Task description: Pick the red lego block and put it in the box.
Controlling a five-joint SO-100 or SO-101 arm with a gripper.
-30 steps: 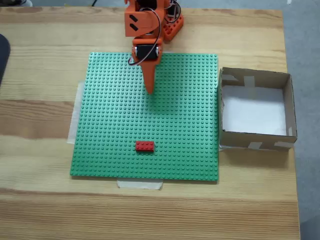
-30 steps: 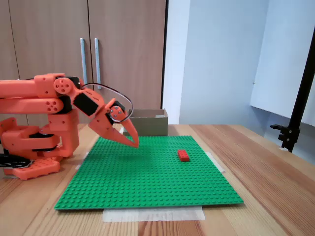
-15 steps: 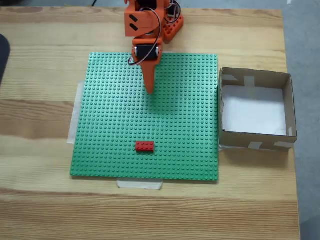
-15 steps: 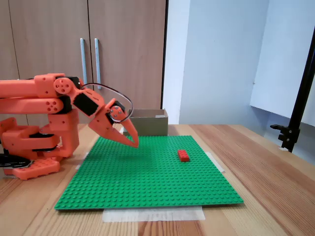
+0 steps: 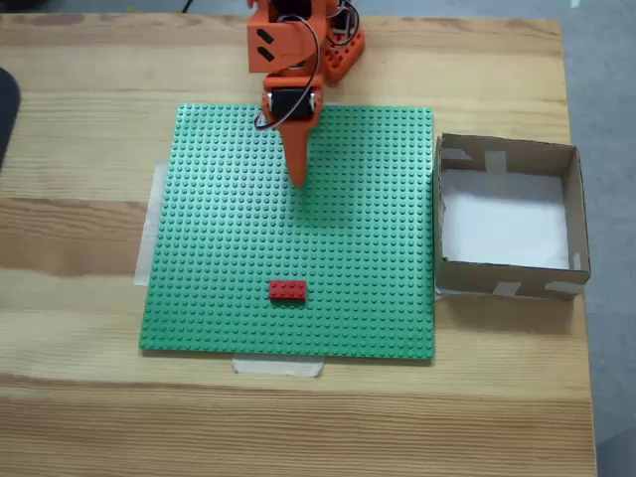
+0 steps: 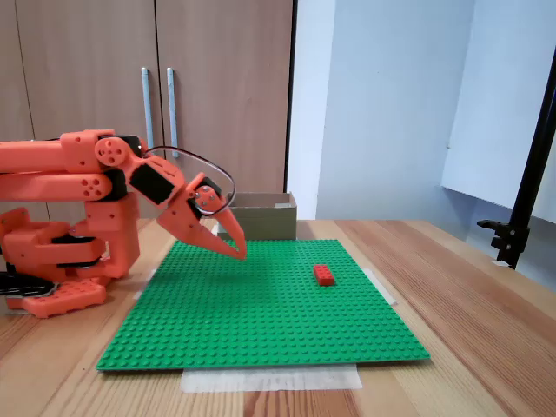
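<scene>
The red lego block (image 5: 288, 290) lies flat on the green baseplate (image 5: 219, 248) near its front edge; from the side it is the small red lego block (image 6: 324, 274) on the baseplate (image 6: 261, 313). My orange gripper (image 5: 296, 181) hangs shut and empty over the far half of the plate, well short of the block. In the side view the gripper (image 6: 239, 254) points down, its tip just above the studs. The box (image 5: 507, 218), brown cardboard with a white bottom, stands open beside the plate's right edge; the box (image 6: 263, 215) shows behind the arm from the side.
The arm's orange base (image 6: 61, 261) sits at the plate's far edge. Pale tape (image 5: 278, 367) holds the plate to the wooden table (image 5: 79, 417). A black stand (image 6: 521, 217) rises at the table's side. Cabinet doors (image 6: 156, 87) stand behind.
</scene>
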